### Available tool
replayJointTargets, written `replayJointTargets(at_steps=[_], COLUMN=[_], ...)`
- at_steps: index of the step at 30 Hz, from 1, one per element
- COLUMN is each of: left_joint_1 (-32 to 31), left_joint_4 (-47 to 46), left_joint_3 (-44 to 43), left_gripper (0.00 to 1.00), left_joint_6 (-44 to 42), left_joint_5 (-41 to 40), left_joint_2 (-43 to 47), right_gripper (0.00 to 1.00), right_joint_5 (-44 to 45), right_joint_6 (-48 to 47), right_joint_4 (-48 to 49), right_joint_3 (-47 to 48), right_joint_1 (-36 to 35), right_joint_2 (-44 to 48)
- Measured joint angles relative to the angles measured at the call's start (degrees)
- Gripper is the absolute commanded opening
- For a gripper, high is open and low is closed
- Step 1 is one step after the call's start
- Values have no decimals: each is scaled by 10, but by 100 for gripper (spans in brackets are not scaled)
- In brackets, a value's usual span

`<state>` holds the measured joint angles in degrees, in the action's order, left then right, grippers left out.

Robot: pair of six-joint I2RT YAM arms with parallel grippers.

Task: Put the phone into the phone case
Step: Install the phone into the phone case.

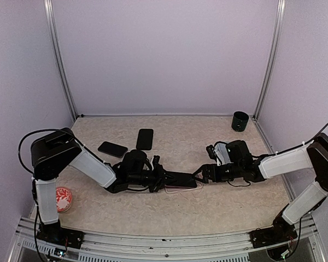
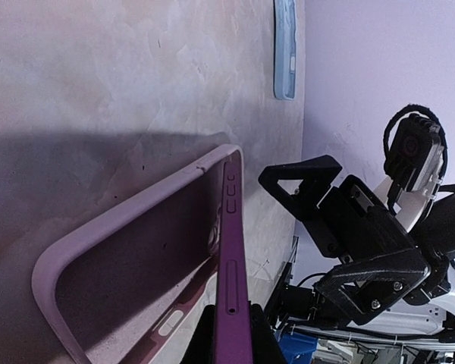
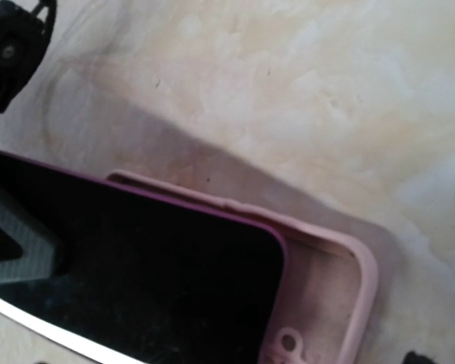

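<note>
The left hand [image 1: 162,180] grasps the phone [image 1: 181,179], tilted in the phone case [image 1: 177,191]; the right hand [image 1: 203,173] is released, just beside the case.

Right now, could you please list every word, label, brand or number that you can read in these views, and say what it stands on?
No text can be read in any view.
The phone has a dark, blank screen, and the phone case is plain.
The red-and-white ball bears a pattern too small to tell whether it holds letters.
The black cup shows no label.
</note>
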<state>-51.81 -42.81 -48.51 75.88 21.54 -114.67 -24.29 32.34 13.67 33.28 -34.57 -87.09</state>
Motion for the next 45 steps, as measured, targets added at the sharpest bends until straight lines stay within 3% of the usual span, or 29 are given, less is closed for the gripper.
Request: replayJointTargets(at_steps=[45], left_joint_1=[-1], left_joint_4=[-74], left_joint_3=[-36], left_gripper=[0], left_joint_6=[46], left_joint_5=[1], left_joint_2=[-76], right_gripper=[100], right_joint_5=[-13], right_joint_6=[37], right_joint_4=[116], right_joint_3=[-16], right_joint_1=[-28], right_joint_2=[-68])
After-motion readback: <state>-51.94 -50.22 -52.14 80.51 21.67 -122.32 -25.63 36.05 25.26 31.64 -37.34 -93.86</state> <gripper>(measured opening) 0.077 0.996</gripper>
